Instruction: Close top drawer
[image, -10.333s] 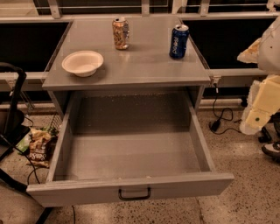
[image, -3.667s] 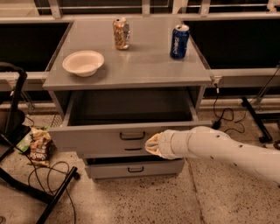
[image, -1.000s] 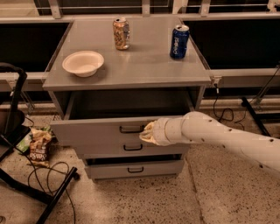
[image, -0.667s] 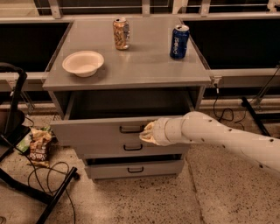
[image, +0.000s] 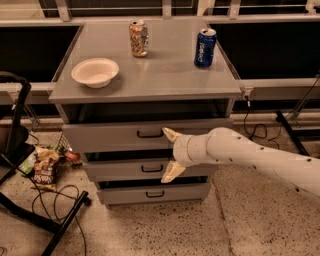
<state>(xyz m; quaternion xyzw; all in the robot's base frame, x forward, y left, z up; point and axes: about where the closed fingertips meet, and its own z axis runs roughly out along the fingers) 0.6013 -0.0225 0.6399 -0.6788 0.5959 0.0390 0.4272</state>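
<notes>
The top drawer is a wide grey drawer with a small black bar handle. It sits almost fully inside the grey cabinet, its front just proud of the frame, with a dark gap above it. My gripper is right of the handle, against the cabinet front. It is open, with one fingertip on the top drawer's front and the other down at the middle drawer. My white arm reaches in from the right.
On the cabinet top stand a white bowl, an orange can and a blue can. The bottom drawer is slightly out. Snack bags, cables and a black stand lie on the floor at left.
The top drawer has slid further into the cabinet. My gripper, already open at the drawer front before, has turned.
</notes>
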